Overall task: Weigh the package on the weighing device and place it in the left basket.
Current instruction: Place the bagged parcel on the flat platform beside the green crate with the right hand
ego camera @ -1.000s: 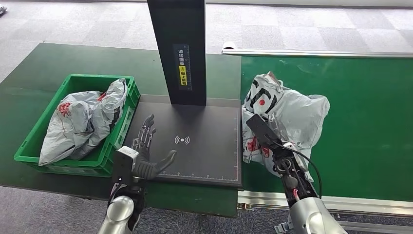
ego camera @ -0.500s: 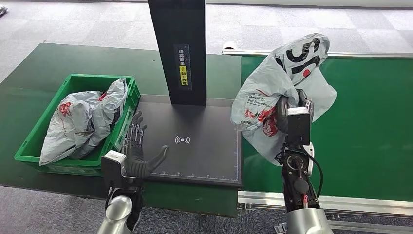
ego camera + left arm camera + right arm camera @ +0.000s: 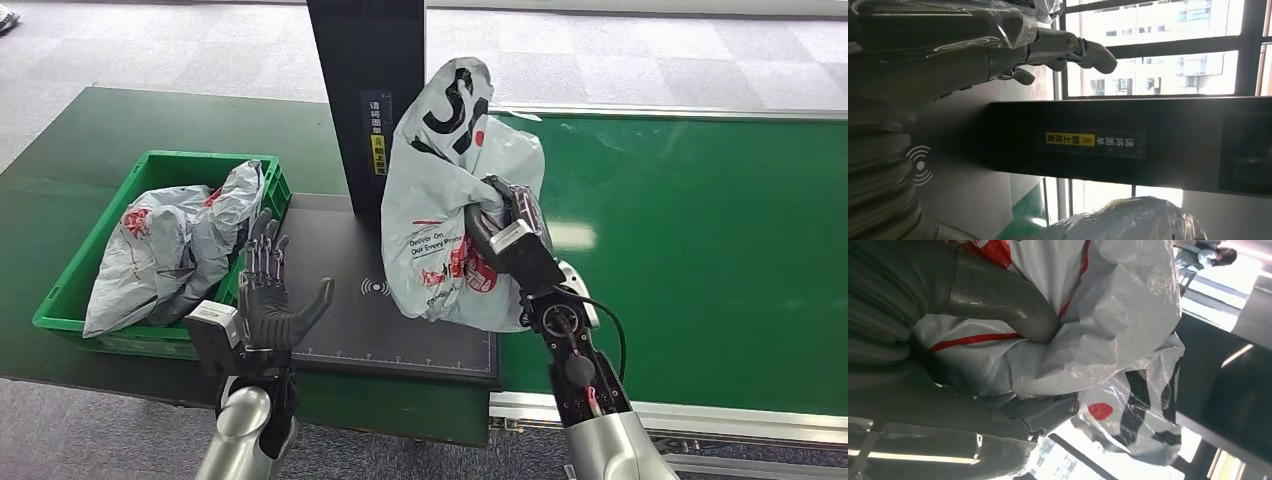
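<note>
Two robot hands in frame. Right robot hand (image 3: 503,232) grips the package (image 3: 450,210), a grey plastic mailer bag with black lettering and red print, holding it up in the air over the right part of the scale (image 3: 400,320). Bag hangs crumpled from the grip, its lower edge close to the platform; can't tell if it touches. Right wrist view confirms the grasp: thumb (image 3: 998,305) pressed into the plastic, fingers (image 3: 1043,412) wrapped on the other side, film bunched between them. Right forearm rises from the lower right and leans left toward the bag, wrist cable looping beside it.

Left robot hand (image 3: 268,300) is raised over the scale's left front corner, palm facing right toward the bag, fingers spread and pointing up, thumb sticking out to the right. Holds nothing. Left wrist view shows its fingers (image 3: 1068,47) extended straight, apart from the scale's black post (image 3: 366,95) with its yellow label (image 3: 1068,139).

Scale is a flat black platform with a white wireless mark (image 3: 375,288), sitting on the dark green surface (image 3: 90,130). Green basket (image 3: 70,290) sits just left of the scale, touching or nearly touching it, with another grey bag (image 3: 170,250) inside. Green belt (image 3: 700,240) lies to the right of the scale.
</note>
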`<action>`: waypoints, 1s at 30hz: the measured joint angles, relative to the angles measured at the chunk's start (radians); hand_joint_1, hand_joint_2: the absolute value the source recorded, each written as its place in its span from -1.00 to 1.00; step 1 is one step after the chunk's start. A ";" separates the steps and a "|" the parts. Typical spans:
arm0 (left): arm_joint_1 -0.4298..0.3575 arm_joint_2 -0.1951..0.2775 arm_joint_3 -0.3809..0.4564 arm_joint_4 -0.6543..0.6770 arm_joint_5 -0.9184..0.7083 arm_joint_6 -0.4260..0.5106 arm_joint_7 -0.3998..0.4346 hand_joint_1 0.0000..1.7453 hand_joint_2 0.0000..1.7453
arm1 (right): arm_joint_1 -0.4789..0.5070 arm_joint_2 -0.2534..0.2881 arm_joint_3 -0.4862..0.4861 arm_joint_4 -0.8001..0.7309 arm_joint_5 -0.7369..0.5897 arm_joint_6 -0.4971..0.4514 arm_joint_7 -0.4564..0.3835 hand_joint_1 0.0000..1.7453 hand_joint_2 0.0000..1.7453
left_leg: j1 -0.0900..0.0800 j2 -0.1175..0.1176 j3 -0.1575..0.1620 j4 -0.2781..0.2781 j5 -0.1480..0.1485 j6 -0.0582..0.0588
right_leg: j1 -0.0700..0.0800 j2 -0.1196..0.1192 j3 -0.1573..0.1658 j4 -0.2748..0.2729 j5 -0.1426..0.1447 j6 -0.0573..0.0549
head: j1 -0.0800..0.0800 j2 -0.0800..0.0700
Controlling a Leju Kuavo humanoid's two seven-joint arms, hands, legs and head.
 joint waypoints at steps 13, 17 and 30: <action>-0.006 -0.006 0.026 -0.027 0.155 0.082 -0.007 -1.00 1.00 | -0.264 0.048 0.404 0.325 0.138 0.409 0.001 1.00 1.00 | 0.001 0.003 0.000 0.000 0.000 0.000 | 0.001 0.002 0.000 0.000 0.000 0.000 | 0.000 0.000; -0.005 -0.007 0.049 -0.044 0.135 0.076 0.029 -1.00 1.00 | -0.317 0.077 0.580 0.424 0.257 0.368 0.136 1.00 1.00 | 0.001 0.003 0.000 0.000 0.000 -0.001 | 0.001 0.002 0.000 0.000 0.000 0.000 | 0.000 0.000; 0.004 -0.020 0.087 -0.054 0.105 0.063 0.046 -1.00 1.00 | -0.347 0.093 0.764 0.564 0.368 -0.005 0.311 -1.00 1.00 | 0.001 0.002 0.001 0.000 0.000 0.000 | 0.001 0.002 0.000 0.000 0.000 0.000 | 0.000 0.000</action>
